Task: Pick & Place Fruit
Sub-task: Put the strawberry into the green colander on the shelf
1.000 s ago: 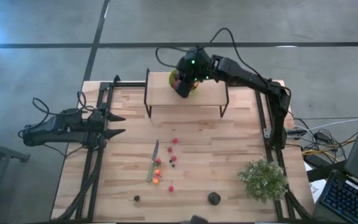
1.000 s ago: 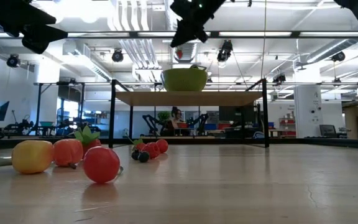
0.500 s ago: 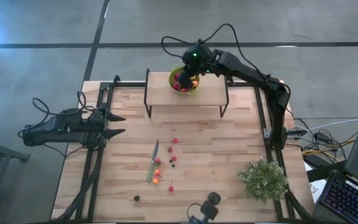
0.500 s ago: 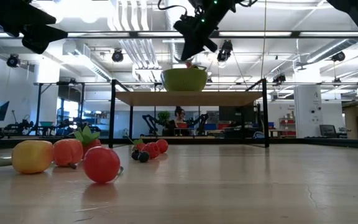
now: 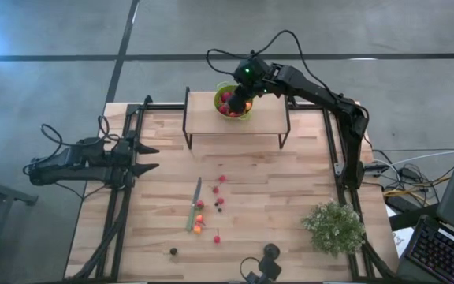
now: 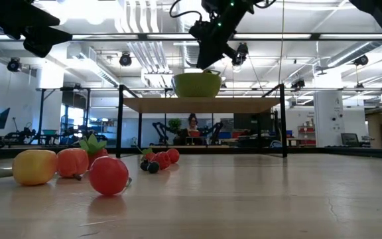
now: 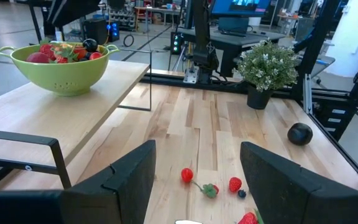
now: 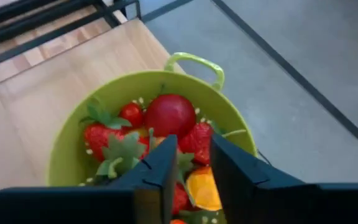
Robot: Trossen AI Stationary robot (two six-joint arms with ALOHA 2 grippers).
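While the right hand (image 5: 239,101) hovers directly over the green colander (image 5: 234,103) on the raised shelf (image 5: 266,120), its fingers stand slightly apart with nothing visibly between them, likely releasing fruit into the pile of strawberries (image 8: 112,138) there. One left hand (image 5: 144,158) waits wide open and empty at the surface's (image 5: 290,189) left edge. Loose fruit (image 5: 213,207) remains mid-surface beside one green-handled knife (image 5: 193,204): roughly seven small red or dark pieces, one small dark berry (image 5: 173,252) apart, and one bigger dark round fruit (image 5: 271,252) near the single potted plant (image 5: 334,227).
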